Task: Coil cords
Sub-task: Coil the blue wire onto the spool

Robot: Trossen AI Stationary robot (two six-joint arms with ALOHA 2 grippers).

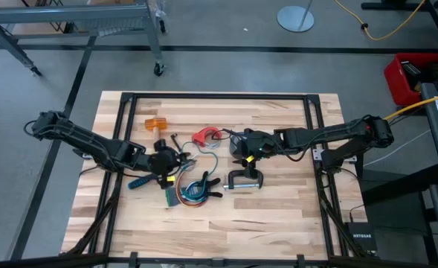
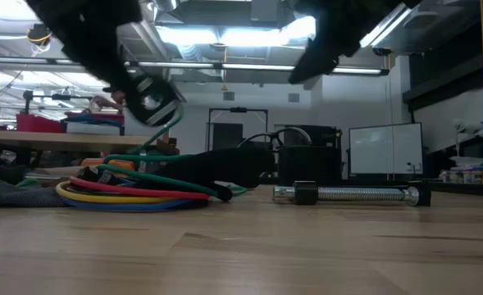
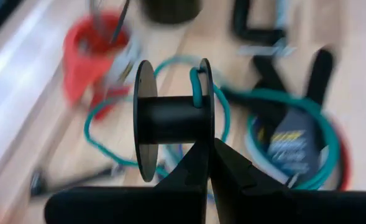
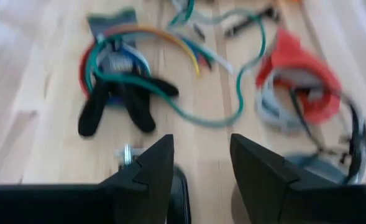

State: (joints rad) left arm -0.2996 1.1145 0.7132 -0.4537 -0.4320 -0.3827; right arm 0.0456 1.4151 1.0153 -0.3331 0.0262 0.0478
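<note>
From above, you see the left gripper (image 1: 161, 160) near the table's middle, just beside the cords (image 1: 191, 190), whose multicoloured loops lie over a black spring clamp (image 1: 207, 186). The right gripper (image 1: 242, 145) hovers to the right of a red piece (image 1: 204, 135), with a C-clamp (image 1: 245, 181) just nearer you.

At table height, the bundle (image 2: 130, 192) rests flat on the wood, green strand rising toward a black spool (image 2: 152, 100) held aloft.

Through the left wrist camera, your left fingers are pinched shut on the spool (image 3: 170, 118), and a teal cord (image 3: 198, 87) hooks over its flange but is not yet wound round the core.

Through the right wrist camera, the right gripper (image 4: 201, 158) stands partly open and holds nothing; the bundle (image 4: 117, 59) lies beyond it.

You seem early in the winding. Next, I judge, the free hand must take the loose teal strand and lead it round the spool.
</note>
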